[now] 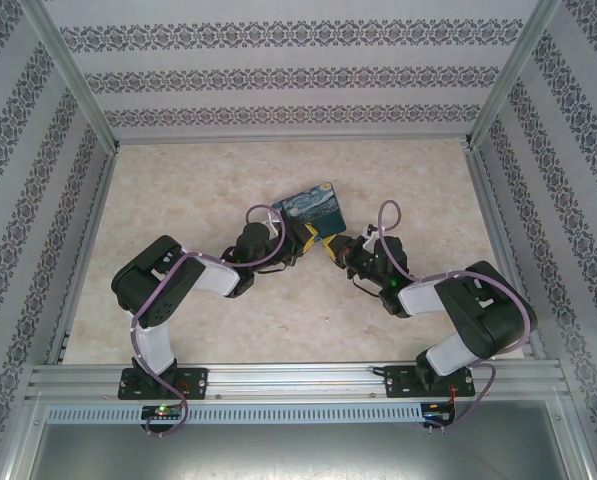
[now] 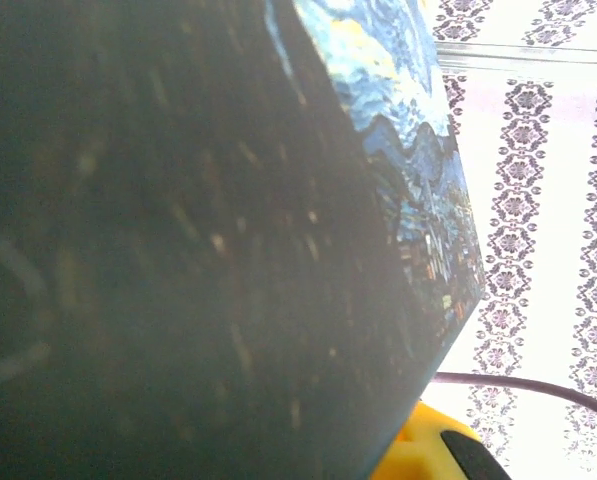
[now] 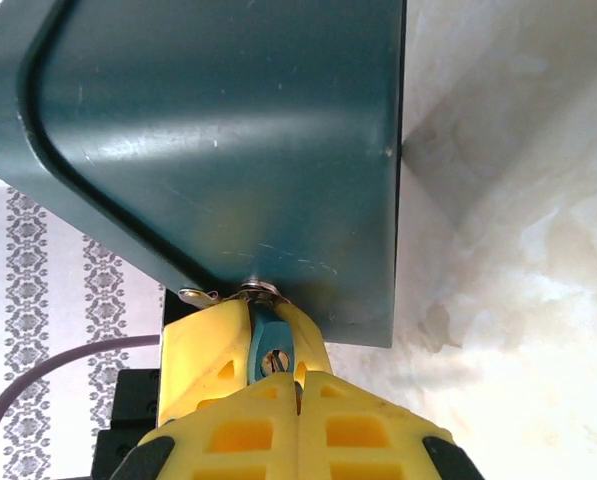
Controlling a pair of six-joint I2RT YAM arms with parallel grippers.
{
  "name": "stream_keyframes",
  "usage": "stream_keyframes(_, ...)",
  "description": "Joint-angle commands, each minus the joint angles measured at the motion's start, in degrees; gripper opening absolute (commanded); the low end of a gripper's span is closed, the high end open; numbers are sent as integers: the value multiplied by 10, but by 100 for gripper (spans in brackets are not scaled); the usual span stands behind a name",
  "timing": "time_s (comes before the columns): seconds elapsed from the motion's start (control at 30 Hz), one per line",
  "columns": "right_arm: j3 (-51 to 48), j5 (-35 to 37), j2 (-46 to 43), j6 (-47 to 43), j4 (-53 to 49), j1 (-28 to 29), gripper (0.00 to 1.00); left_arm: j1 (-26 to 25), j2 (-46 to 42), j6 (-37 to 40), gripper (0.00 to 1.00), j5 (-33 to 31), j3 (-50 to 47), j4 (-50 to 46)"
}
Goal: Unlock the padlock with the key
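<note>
Right gripper (image 3: 298,392): fingers pressed together on the key (image 3: 275,360), which meets the padlock (image 3: 266,332) just beyond the tips. Left gripper (image 1: 304,238): yellow fingers clamped on either side of the teal padlock. The padlock hangs at the metal hasp (image 3: 256,292) on the tin box (image 3: 208,130). The marbled table (image 3: 518,250) lies beneath.

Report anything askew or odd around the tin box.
The tin box is tipped up off level, its dark underside facing the right wrist camera, held by the left gripper. The padlock at its edge sits pinched in the left gripper.
</note>
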Motion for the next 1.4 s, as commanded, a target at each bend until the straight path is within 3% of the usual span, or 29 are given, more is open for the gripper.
stream_keyframes(0.0,29,-14,11,20,43,-9,0,-11,-5,-7,0,53,20,55)
stream_keyframes(0.8,88,-61,75,17,42,-9,0,-27,16,27,0,75,48,-8)
stream_keyframes(1.1,83,-67,101,-5,36,-20,0,-25,40,77,0,42,37,-51)
stream_keyframes(1.37,57,-67,103,-18,36,-36,25,-19,52,103,0,17,31,-80)
